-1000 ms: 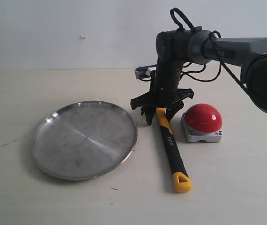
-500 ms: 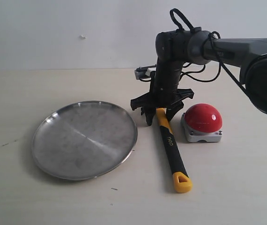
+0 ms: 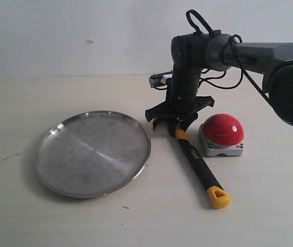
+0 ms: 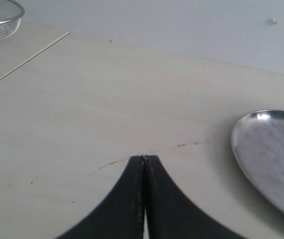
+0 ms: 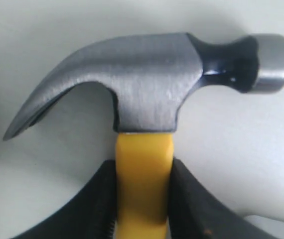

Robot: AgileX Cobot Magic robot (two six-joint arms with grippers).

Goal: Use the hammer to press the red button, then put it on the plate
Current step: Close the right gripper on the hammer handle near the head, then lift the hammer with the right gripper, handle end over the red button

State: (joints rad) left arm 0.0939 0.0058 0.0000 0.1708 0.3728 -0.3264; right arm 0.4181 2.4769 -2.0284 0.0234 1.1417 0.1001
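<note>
My right gripper [image 3: 177, 125] is shut on the hammer [image 3: 198, 162], gripping the yellow neck just below the head. In the right wrist view the dark metal head [image 5: 152, 84] shows above the fingers [image 5: 99, 204]. The handle slants toward the front right, its yellow end [image 3: 218, 197] near the table. The red button [image 3: 222, 129] on its grey base sits just right of the gripper. The steel plate [image 3: 92, 153] lies to the left. My left gripper [image 4: 144, 159] is shut on nothing, over bare table beside the plate [image 4: 271, 149].
A wire mesh basket [image 4: 0, 20] sits at the far corner in the left wrist view. A pale wall rises behind the table. The right arm [image 3: 254, 54] reaches in from the right edge above the button.
The right gripper has shifted slightly with the hammer's head end; the handle has swung so its yellow end moved right and a little away from the front. Plate and button are unmoved.
</note>
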